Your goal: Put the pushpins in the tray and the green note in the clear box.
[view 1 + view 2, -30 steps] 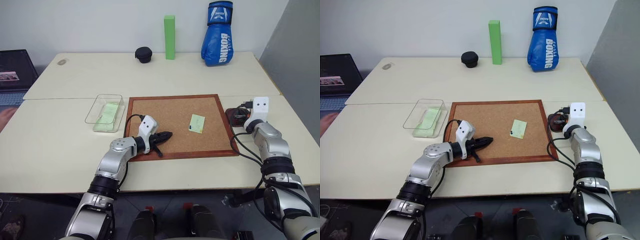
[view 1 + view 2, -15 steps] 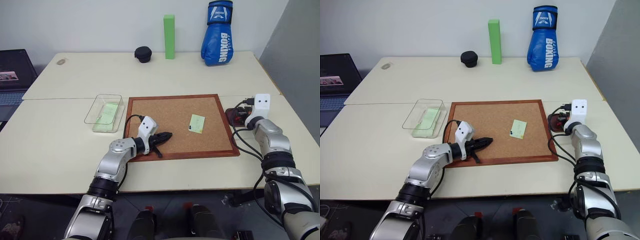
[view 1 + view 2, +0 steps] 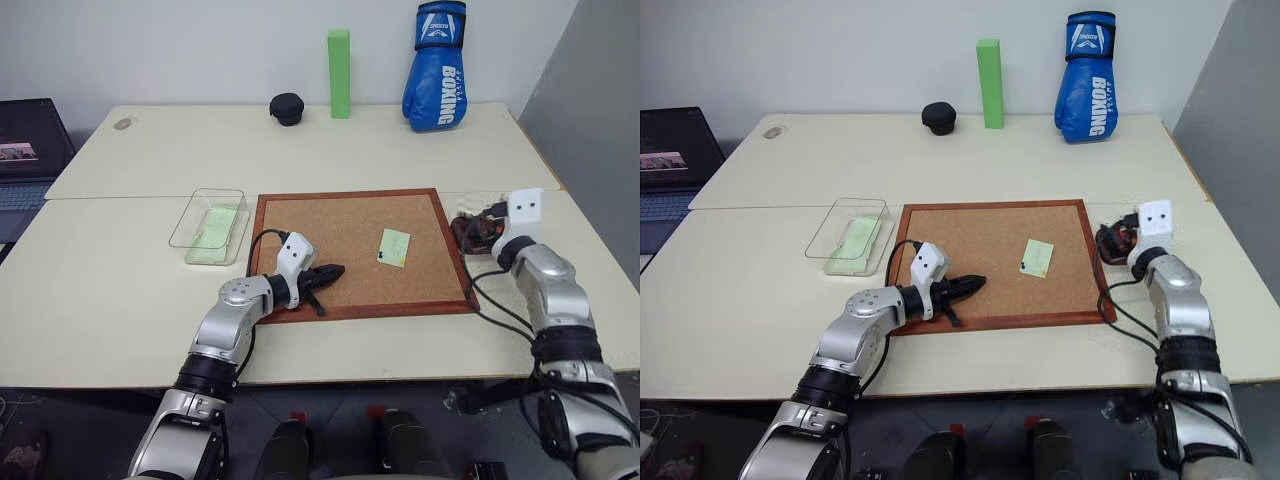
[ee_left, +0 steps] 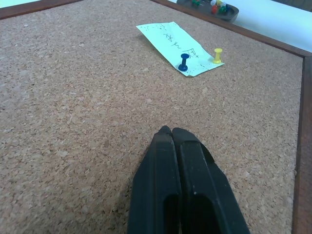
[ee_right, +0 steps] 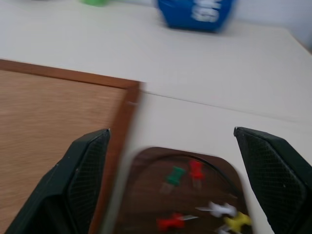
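A pale green note (image 3: 394,247) lies on the corkboard, held by a blue pushpin (image 4: 184,62) and a yellow pushpin (image 4: 218,55). My left gripper (image 3: 335,270) rests shut on the cork, empty, a hand's width short of the note. Right of the board sits the small dark brown tray (image 5: 146,204) with several loose pushpins (image 5: 173,176) in it. My right gripper (image 5: 170,130) hovers just above the tray, open wide and holding nothing. The clear box (image 3: 190,215) stands left of the board with another green note (image 3: 216,232) inside.
The wood-framed corkboard (image 3: 340,225) takes up the table's middle. Along the far edge stand a black round object (image 3: 287,108), a tall green block (image 3: 339,60) and a blue boxing glove (image 3: 437,68). A laptop (image 3: 25,140) sits at far left.
My right gripper has opened from shut and has drawn back and up a little over the tray. The left arm and the note have stayed put.
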Controlling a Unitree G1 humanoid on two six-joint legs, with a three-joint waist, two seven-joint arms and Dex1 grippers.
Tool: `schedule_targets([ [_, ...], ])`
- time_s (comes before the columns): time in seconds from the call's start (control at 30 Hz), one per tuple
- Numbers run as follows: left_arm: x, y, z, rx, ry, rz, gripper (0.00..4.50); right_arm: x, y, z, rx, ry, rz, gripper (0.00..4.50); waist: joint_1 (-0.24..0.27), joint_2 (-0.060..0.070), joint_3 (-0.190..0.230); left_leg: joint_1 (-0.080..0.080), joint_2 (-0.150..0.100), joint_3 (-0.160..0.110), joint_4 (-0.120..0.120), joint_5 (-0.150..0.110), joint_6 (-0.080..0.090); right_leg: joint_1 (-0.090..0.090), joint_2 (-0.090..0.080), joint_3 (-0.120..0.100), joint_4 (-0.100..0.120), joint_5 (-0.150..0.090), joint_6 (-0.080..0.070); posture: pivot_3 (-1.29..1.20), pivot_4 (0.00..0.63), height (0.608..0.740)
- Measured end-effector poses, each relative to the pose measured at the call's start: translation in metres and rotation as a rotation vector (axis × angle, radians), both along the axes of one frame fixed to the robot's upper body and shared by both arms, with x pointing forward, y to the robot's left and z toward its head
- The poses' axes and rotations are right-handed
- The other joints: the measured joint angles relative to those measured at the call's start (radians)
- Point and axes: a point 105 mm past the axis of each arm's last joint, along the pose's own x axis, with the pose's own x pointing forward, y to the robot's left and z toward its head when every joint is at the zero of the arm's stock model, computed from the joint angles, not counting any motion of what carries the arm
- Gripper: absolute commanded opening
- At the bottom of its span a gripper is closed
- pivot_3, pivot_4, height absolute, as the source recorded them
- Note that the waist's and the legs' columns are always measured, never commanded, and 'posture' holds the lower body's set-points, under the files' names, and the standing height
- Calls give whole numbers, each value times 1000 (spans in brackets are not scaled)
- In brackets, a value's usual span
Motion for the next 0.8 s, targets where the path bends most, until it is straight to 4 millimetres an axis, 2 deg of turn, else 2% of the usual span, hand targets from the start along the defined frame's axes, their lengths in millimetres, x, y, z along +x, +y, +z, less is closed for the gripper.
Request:
schedule_targets([
  [0.1,0,1,0,2,0,1,0,-29,38,-6,-1,31,251,4258,0,0,0,0,0,0,0,0,0,0,0,0,0,0,0,0,150,740],
  [0.2,0,1,-1,2,1,1,0,-45,53,-20,-77,81,363,4258,0,-1,0,0,0,0,1,0,0,0,0,0,0,0,1,0,150,740],
  [0.37,-1,1,-1,3,0,0,0,-52,66,-38,-124,111,419,4258,0,-1,1,0,0,0,1,0,0,0,0,-1,0,0,0,0,150,740],
  [0.47,-1,1,0,4,0,-4,0,-49,75,-48,-85,144,430,4258,0,-1,1,0,0,0,1,0,0,0,0,0,0,0,0,0,150,740],
  [0.57,-2,0,0,5,-1,-8,0,-44,79,-50,-63,155,427,4258,1,-1,1,0,0,0,1,0,0,0,0,0,0,0,0,0,150,740],
  [0.63,-2,0,0,7,-1,-9,0,-42,79,-48,-62,150,428,3913,1,-1,1,0,0,0,1,0,0,0,0,0,-1,0,0,0,150,740],
  [0.67,-2,0,0,8,-1,-9,0,-41,79,-48,-61,149,429,3885,1,-1,1,0,0,0,1,0,0,0,0,-1,-1,0,0,0,150,740],
  [0.73,-2,0,0,10,-1,-10,0,-40,80,-49,-52,157,428,3393,1,-1,1,0,0,0,0,0,0,0,0,-1,-1,0,0,0,150,740],
  [0.77,-3,0,0,11,-2,-11,0,-39,80,-51,-48,163,425,3329,1,-1,1,0,0,0,0,0,0,0,0,-1,-1,0,0,0,150,740],
  [0.8,-3,0,0,11,-2,-11,0,-39,81,-52,-43,168,424,2968,1,-1,1,0,0,0,0,0,0,0,0,0,-1,0,0,0,150,740],
])
